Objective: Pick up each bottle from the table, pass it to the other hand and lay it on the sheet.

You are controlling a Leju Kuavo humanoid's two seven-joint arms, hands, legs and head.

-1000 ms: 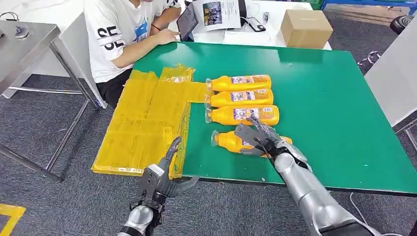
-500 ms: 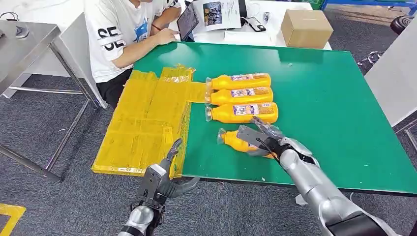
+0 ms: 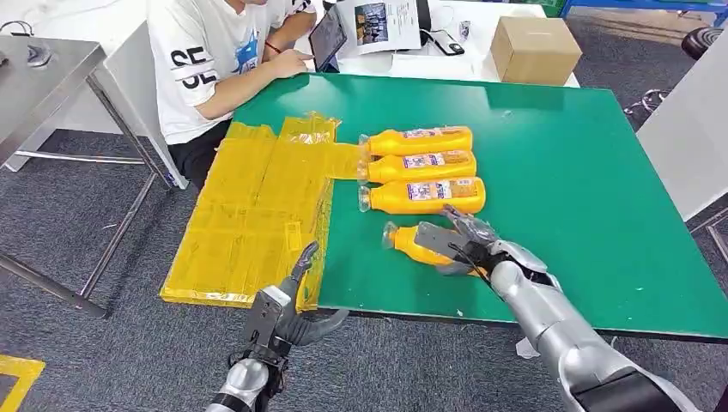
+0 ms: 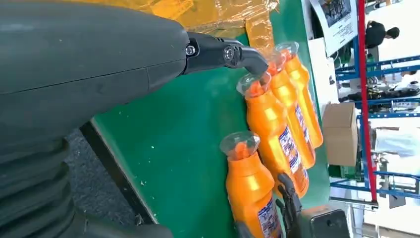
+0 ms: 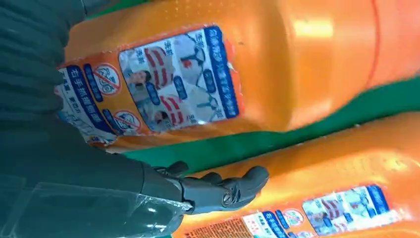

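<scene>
Under the right hand (image 3: 453, 245) lies the nearest bottle (image 3: 412, 243), flat on the green table (image 3: 584, 206), cap end pointing toward the sheet. That hand's fingers drape over the bottle's label end, and the right wrist view shows dark fingertips (image 5: 233, 187) reaching past the label toward the neighbouring bottle. Whether they have closed round the body I cannot tell; the bottle looks down on the table, so I read this as a grasp being set, not a lift.

Just beyond the hand, three more bottles (image 3: 421, 167) lie side by side in a neat row, touching or nearly so, caps also toward the sheet. The row's nearest bottle sits just beside the hand's fingertips.

Across from the right hand, off the table's near edge, the left hand (image 3: 288, 311) waits with fingers spread and holding nothing, palm sideways near the corner of the yellow sheet (image 3: 249, 215). The sheet drapes over the table's left end and carries no bottle that I can see.

So by my judgement the count stands at none delivered, four to go: this one needs lifting, passing to the waiting left hand and laying down, then the row of three.

A person (image 3: 215, 60) sits at the far corner, well apart from both hands.
</scene>
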